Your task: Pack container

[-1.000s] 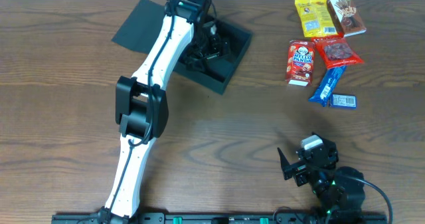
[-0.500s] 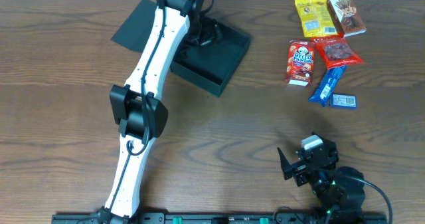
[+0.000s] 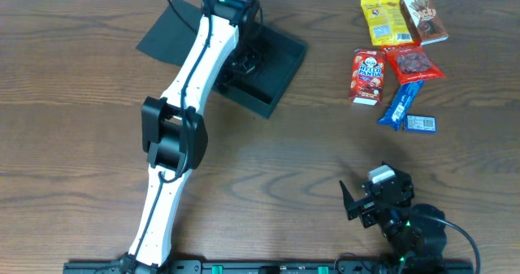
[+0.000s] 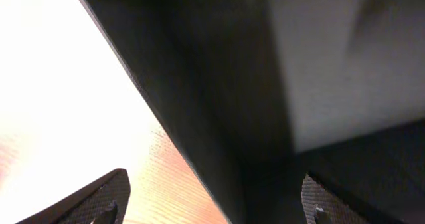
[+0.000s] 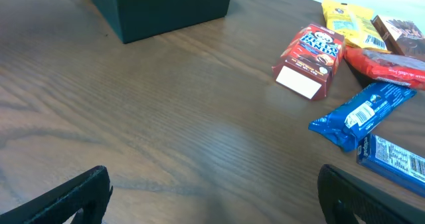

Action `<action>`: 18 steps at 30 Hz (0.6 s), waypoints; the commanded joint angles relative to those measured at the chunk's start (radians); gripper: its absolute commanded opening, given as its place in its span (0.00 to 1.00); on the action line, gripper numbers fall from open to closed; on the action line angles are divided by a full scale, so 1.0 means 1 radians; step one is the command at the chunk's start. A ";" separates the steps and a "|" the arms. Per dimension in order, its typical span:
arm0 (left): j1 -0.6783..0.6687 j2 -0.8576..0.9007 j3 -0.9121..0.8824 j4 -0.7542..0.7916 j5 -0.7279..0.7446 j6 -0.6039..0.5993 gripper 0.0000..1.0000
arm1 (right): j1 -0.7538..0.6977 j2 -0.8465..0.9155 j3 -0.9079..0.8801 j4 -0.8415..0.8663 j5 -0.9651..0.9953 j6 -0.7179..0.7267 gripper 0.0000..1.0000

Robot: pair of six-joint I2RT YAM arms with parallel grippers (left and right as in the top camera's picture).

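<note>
The container [image 3: 278,69] is a dark, shallow box at the back of the table, its flap lid [image 3: 166,32] lying open to the left. My left gripper [image 3: 242,60] is open at the box's front wall. In the left wrist view its fingers [image 4: 216,201] straddle that dark wall [image 4: 219,117], one over the wood and one inside the box. My right gripper [image 3: 362,201] is open and empty near the front right edge. In the right wrist view its fingers [image 5: 216,197] spread over bare wood, with the container [image 5: 166,8] far ahead.
Snack packets lie at the back right: a yellow packet [image 3: 380,19], a brown packet [image 3: 427,17], a red Hello Panda box [image 3: 368,74], a red packet [image 3: 414,63], a blue bar [image 3: 401,103] and a small blue packet [image 3: 421,123]. Several show in the right wrist view [image 5: 312,51].
My left gripper went from inside the box to its back edge, then came forward to the front wall. The box and the right arm have not moved.
</note>
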 commanded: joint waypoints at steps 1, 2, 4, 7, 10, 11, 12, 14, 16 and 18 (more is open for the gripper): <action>0.000 0.000 -0.048 0.023 0.013 -0.047 0.84 | 0.006 -0.006 -0.004 0.000 -0.001 -0.017 0.99; 0.000 0.000 -0.063 0.037 0.016 -0.047 0.84 | 0.006 -0.006 -0.004 0.000 -0.001 -0.017 0.99; 0.000 0.000 -0.087 0.065 0.026 -0.047 0.80 | 0.006 -0.006 -0.004 0.000 -0.001 -0.017 0.99; 0.000 0.000 -0.111 0.089 0.026 -0.047 0.62 | 0.006 -0.006 -0.004 0.000 -0.001 -0.017 0.99; 0.000 0.001 -0.116 0.088 0.013 -0.044 0.40 | 0.006 -0.006 -0.004 0.000 -0.001 -0.017 0.99; 0.000 0.001 -0.116 0.086 0.007 -0.036 0.36 | 0.006 -0.006 -0.004 0.000 -0.001 -0.017 0.99; 0.000 0.001 -0.116 0.084 0.003 -0.023 0.34 | 0.006 -0.006 -0.004 0.000 -0.001 -0.017 0.99; 0.000 0.001 -0.116 0.069 -0.011 0.006 0.28 | 0.006 -0.006 -0.004 0.000 -0.001 -0.017 0.99; -0.001 0.001 -0.116 0.039 -0.043 0.035 0.22 | 0.006 -0.006 -0.004 0.000 -0.001 -0.017 0.99; -0.003 0.001 -0.116 -0.004 -0.083 0.080 0.16 | 0.006 -0.006 -0.004 0.000 -0.001 -0.017 0.99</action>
